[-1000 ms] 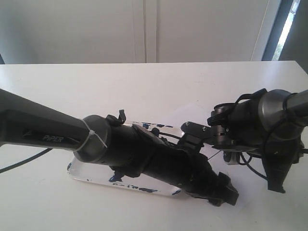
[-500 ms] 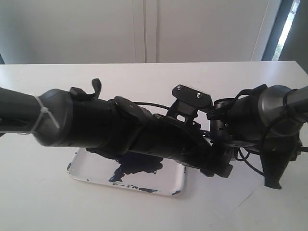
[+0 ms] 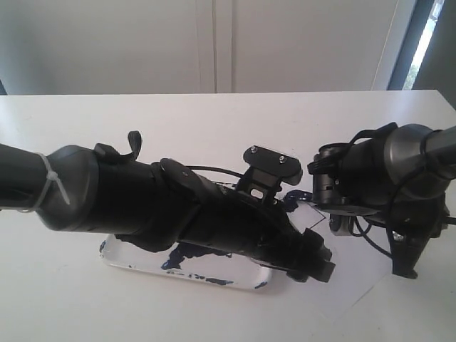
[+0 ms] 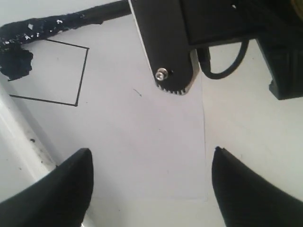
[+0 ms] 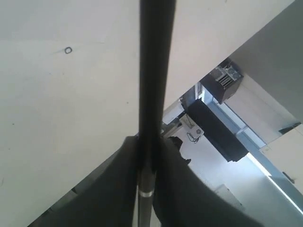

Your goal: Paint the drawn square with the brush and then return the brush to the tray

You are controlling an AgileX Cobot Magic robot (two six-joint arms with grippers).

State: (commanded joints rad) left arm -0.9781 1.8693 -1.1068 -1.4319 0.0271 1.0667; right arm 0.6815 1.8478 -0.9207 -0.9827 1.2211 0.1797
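The white table [image 3: 214,121] is standing before a blank wall. The right gripper [image 5: 146,153] is clamping the brush [image 4: 57,21], whose tip is smearing 1 corner of the square [image 4: 49,73], otherwise white. The left gripper [image 4: 151,151] is hovering, fingers apart, over the paper [image 4: 156,132]. Painting looks barely begun, and the return to the tray [image 3: 125,260], near the table's front edge, is pending.

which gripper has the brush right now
The right gripper: its jaws are shut on the brush handle. The left gripper stands open over the paper, holding nothing.
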